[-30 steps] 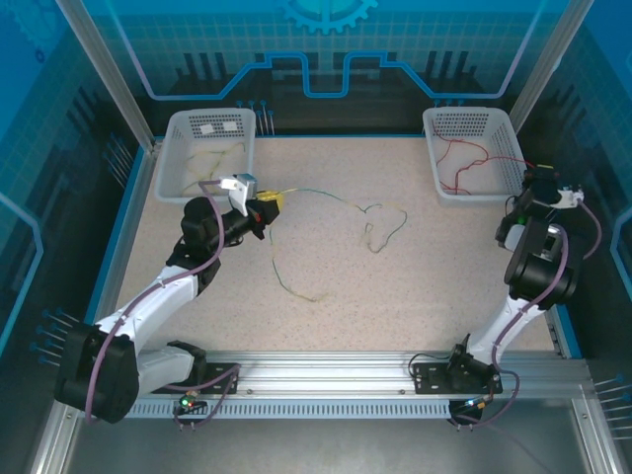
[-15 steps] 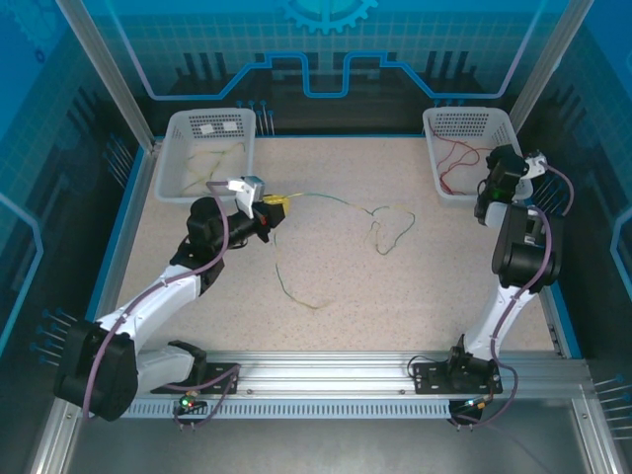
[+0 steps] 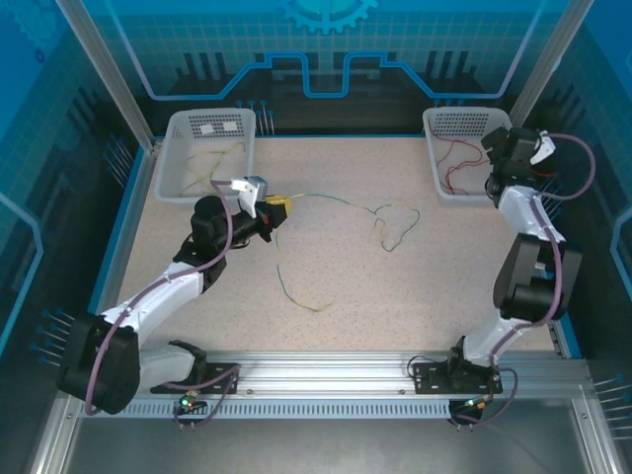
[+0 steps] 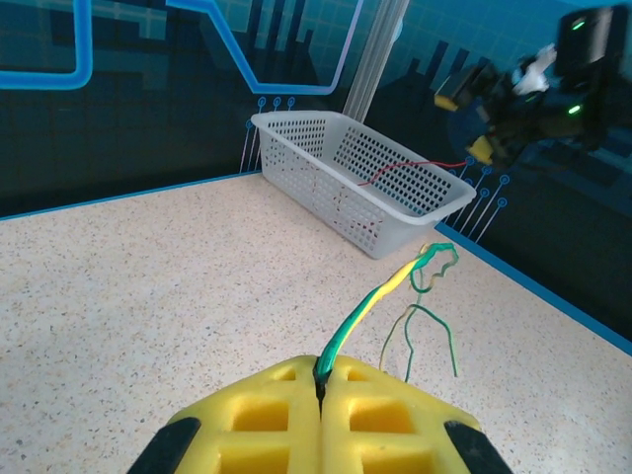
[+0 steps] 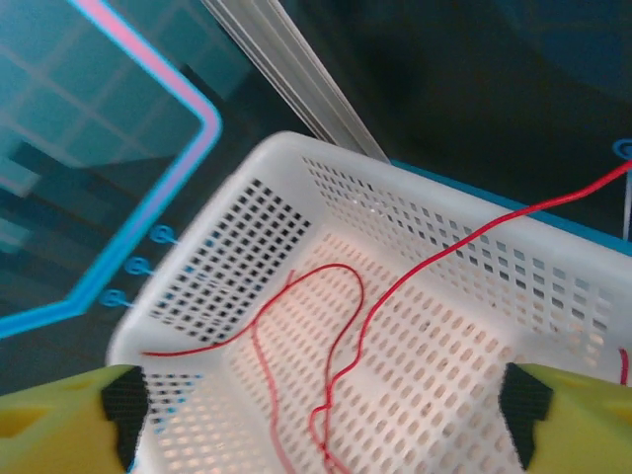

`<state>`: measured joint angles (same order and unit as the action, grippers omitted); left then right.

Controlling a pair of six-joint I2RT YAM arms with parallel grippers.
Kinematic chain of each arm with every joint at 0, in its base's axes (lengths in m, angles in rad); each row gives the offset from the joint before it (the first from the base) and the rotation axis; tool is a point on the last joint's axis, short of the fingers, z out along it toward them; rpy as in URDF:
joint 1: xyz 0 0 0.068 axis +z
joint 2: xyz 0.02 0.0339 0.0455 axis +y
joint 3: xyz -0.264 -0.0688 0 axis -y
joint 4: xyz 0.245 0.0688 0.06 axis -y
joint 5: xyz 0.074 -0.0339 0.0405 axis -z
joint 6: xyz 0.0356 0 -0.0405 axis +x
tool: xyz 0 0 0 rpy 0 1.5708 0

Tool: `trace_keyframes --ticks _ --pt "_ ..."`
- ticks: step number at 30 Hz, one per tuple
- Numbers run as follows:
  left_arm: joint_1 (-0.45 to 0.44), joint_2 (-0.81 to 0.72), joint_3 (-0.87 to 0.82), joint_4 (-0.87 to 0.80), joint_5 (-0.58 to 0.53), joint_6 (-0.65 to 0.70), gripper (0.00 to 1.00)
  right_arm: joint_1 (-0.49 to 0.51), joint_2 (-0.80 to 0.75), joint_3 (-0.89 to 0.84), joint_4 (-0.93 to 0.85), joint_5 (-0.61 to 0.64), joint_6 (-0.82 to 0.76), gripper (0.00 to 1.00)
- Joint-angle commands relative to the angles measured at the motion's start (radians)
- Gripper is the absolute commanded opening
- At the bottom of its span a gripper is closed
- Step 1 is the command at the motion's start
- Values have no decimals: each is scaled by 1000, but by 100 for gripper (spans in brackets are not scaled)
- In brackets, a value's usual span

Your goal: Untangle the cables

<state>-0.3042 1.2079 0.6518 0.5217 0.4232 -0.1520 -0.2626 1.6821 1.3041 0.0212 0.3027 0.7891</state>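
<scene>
One yellow-green cable (image 4: 380, 293) pinched in the left gripper (image 4: 321, 380), lower centre, with the right gripper (image 3: 492, 148) spread wide at upper right. Could cinch its loop (image 4: 434, 257) if yanked.

**Counter** (image 3: 444, 286): matt, finely speckled beige surface, stone-like in look.
**Basket** (image 5: 296, 148): white moulded plastic with perforated walls and floor; the rim is smooth with a faint sheen.
**Red cable** (image 5: 336, 265) and **green-yellow cable** (image 4: 370, 301): thin, with a smooth, slightly glossy, plastic-looking sheath.
**Left gripper** (image 4: 321, 390): jaws of matt yellow, soft-looking material with moulded square recesses, black at the outer edges.
**Rail** (image 3: 326, 367): bare brushed metal, dull silver.
**Enclosure panels** (image 3: 326, 39): glossy, translucent blue.
</scene>
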Motion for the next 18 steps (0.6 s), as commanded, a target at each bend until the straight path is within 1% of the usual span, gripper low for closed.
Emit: trace_keyframes --ticks 1,2,4,6,9,10,12,14,15,17,18 --pt "-7 16 38 52 -9 -16 0 7 -79 18 -195 -92 -100 100" --pt "-9 21 37 60 -7 -20 0 10 -99 16 -214 -117 -129 99" --pt "-9 28 37 68 -6 -22 0 23 -138 1 -233 -128 -196 99" --pt "-9 34 42 59 -2 -23 0 27 -163 -10 -262 -180 -279 97" --pt "-9 35 52 40 2 -26 0 34 -193 -33 -298 -371 -407 90" --pt "-9 32 62 23 0 -23 0 52 -203 -52 -300 -441 -437 87" --pt "-10 25 82 -12 -21 -27 0 106 -240 -115 -266 -506 -462 84" --pt "-7 24 116 -42 -54 -51 0 191 -296 -210 -189 -513 -482 82" --pt "-7 29 148 -86 -62 -54 0 229 -320 -251 -147 -514 -495 79" --pt "-7 45 219 -163 -68 -60 0 325 -384 -348 -24 -565 -578 79" --pt "-6 53 238 -170 -55 -58 0 365 -413 -386 38 -600 -617 81"
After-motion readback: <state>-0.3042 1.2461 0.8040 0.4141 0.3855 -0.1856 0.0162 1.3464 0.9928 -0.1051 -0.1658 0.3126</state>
